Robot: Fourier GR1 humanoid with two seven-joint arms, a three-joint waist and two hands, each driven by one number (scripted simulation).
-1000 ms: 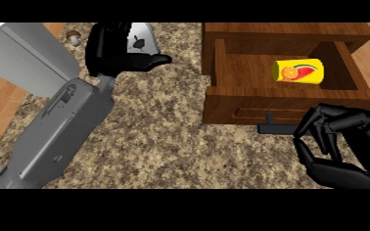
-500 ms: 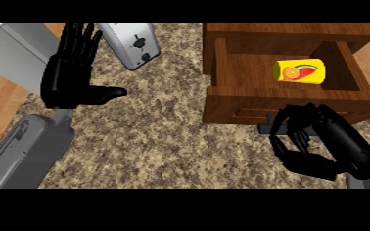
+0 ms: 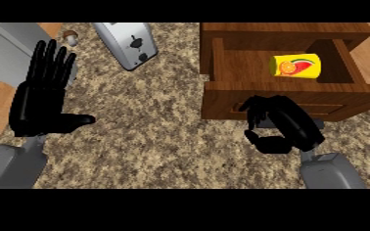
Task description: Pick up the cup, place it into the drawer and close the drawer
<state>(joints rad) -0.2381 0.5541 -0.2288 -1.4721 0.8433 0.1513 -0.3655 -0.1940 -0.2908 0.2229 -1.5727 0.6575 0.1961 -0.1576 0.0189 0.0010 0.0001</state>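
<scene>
I saw cup (image 3: pixel 295 66) lying on its side inside open drawer (image 3: pixel 224 73), far of my right hand (image 3: pixel 280 123) | right fingers curled at drawer front, holding nothing | left hand (image 3: pixel 42 93) flat open, far left.

The yellow cup (image 3: pixel 295 66), printed with an orange-and-red fruit picture, lies on its side inside the open wooden drawer (image 3: pixel 239 73), near the drawer's right wall, at the surface's right edge.

Speckled granite counter (image 3: pixel 166 127); silver toaster (image 3: pixel 128 44) at back; wooden floor strip (image 3: pixel 51 28) far left.
</scene>
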